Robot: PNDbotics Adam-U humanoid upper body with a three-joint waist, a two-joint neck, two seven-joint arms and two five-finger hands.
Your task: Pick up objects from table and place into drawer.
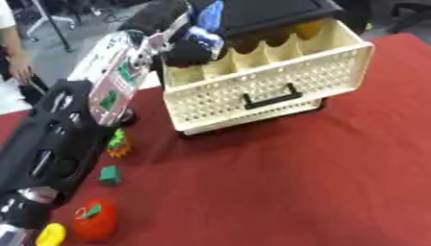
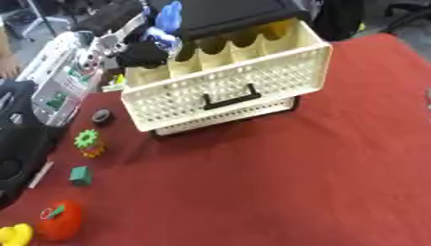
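A cream perforated drawer (image 1: 278, 79) with a black handle (image 1: 271, 97) stands pulled open from under a black top (image 1: 261, 12). Dividers split it into compartments, and something yellow (image 2: 278, 30) lies in the far right one. My left arm comes up from the lower left. Its black hand (image 2: 145, 52) hovers over the drawer's left compartments, fingers curled round a blue object (image 2: 169, 14). On the red table (image 1: 320, 182) lie a green-and-orange toy (image 2: 87, 142), a green block (image 2: 80, 176), a red fruit with a green stem (image 2: 59, 220) and a yellow piece (image 2: 15, 235).
A small black round thing (image 2: 102, 116) lies by the drawer's left corner. My left arm's silver and black casing (image 1: 114, 86) covers the table's left edge. Red cloth stretches out in front of and to the right of the drawer.
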